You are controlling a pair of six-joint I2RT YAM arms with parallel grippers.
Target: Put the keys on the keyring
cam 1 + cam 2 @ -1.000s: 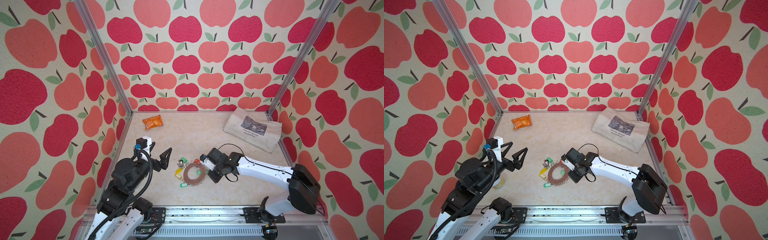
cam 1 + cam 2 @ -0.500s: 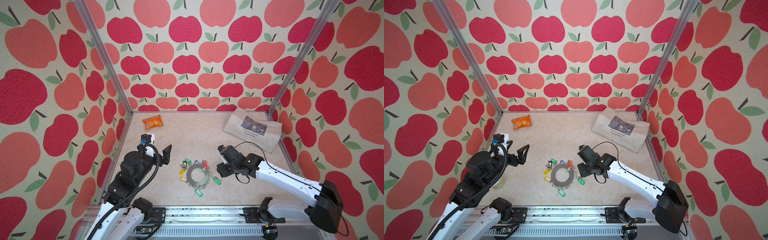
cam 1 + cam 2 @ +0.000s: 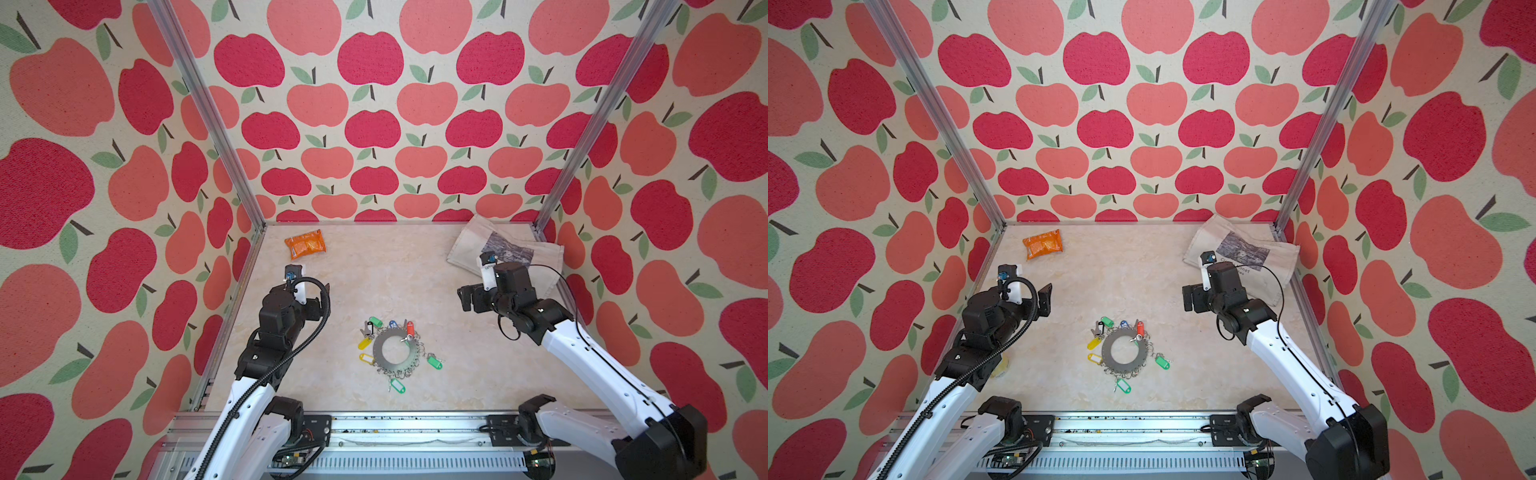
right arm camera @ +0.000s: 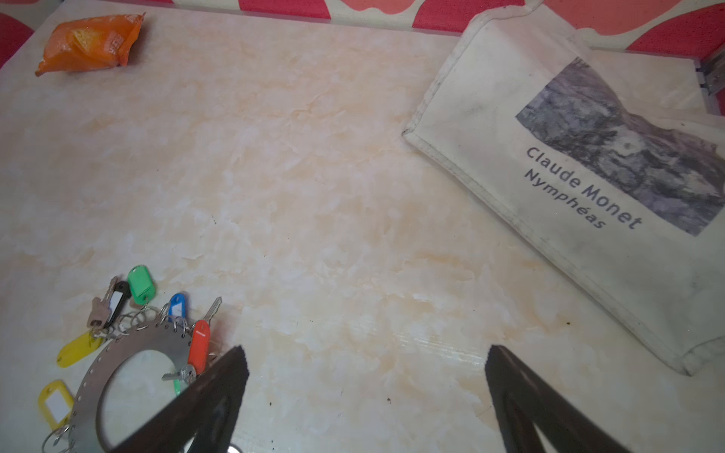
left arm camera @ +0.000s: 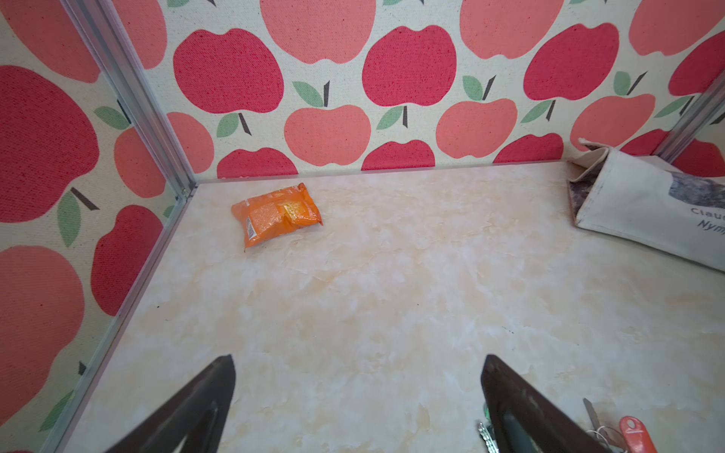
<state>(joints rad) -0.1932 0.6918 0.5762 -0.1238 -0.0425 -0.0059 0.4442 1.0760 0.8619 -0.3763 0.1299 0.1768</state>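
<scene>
Two sets of jaws are standing wide apart, holding nothing: the left gripper [image 5: 357, 359] and the right gripper [image 4: 365, 349] are hovering above the tabletop [image 3: 374, 270]. Their arms are angling in at either side of the keyring [image 3: 377, 353], which is lying flat between them, the keys [image 3: 410, 328] fanning round its rim.

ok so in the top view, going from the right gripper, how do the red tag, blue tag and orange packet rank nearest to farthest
Measured from the right gripper in a top view:
1. red tag, on the far rim of the keyring, the side toward that arm.
2. blue tag, just beyond it along the same rim.
3. orange packet, off by the back left corner.
</scene>
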